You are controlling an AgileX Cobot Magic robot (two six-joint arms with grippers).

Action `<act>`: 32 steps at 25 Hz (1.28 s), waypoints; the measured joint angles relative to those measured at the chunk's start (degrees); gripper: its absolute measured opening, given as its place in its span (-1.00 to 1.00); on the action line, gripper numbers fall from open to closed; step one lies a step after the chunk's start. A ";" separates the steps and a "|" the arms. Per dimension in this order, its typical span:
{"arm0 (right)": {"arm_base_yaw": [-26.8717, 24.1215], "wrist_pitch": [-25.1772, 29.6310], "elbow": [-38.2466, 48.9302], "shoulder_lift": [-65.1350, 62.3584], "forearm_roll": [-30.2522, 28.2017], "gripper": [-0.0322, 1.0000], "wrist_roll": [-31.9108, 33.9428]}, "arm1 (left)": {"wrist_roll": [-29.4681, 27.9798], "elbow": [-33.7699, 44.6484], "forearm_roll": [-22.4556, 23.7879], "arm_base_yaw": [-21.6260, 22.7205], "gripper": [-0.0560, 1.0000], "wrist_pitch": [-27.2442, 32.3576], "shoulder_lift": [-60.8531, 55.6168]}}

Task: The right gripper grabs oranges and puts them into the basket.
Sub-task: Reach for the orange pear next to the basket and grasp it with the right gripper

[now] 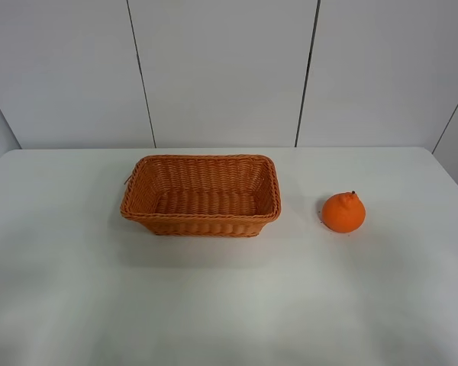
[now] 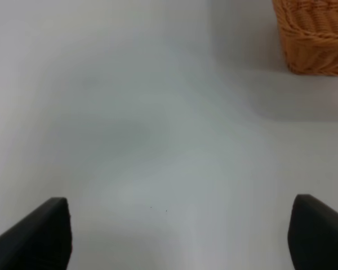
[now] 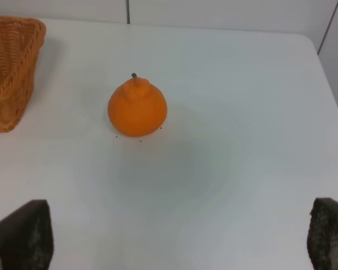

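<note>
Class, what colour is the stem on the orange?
The stem on the orange is dark, nearly black; best seen in the right wrist view.

- Orange (image 1: 343,212): quantity 1, ahead of the right gripper (image 3: 177,236).
- Basket (image 1: 202,226): quantity 1.
- Table (image 1: 214,305): quantity 1.
- Grippers: quantity 2, counting the left gripper (image 2: 180,236).

Bright diffuse light, faint shadow beside the basket (image 1: 202,226); wrist views slightly blurred.

High overview toward the wall (image 1: 221,69); low wrist views (basket (image 2: 312,39) shared)
</note>
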 joint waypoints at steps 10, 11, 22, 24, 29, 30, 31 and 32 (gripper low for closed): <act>0.00 -0.38 -15.81 32.94 0.16 0.40 -0.40 | 0.00 0.00 0.00 0.00 0.78 0.00 0.00; 0.00 -0.27 -17.86 37.56 0.44 0.40 0.02 | 0.00 0.00 0.00 0.00 0.78 0.00 0.00; 0.00 4.43 -40.52 84.08 3.56 0.40 1.47 | 0.00 0.00 0.00 0.00 0.78 0.00 0.00; 0.00 5.98 -44.87 90.79 4.26 0.40 1.52 | 0.00 0.00 0.00 0.00 0.78 0.00 0.00; 1.32 6.46 -54.63 104.01 5.39 0.40 1.52 | 0.00 0.00 0.00 0.00 0.78 0.00 0.00; 1.89 6.46 -55.82 105.88 5.39 0.40 1.52 | 0.00 0.00 0.00 0.00 0.78 0.00 0.00; 2.51 6.46 -57.03 107.20 5.39 0.40 1.52 | 0.00 0.00 0.00 0.00 0.78 0.00 0.00; 3.03 6.46 -57.99 108.57 5.39 0.40 1.52 | 0.00 0.00 0.00 0.00 0.78 0.00 0.00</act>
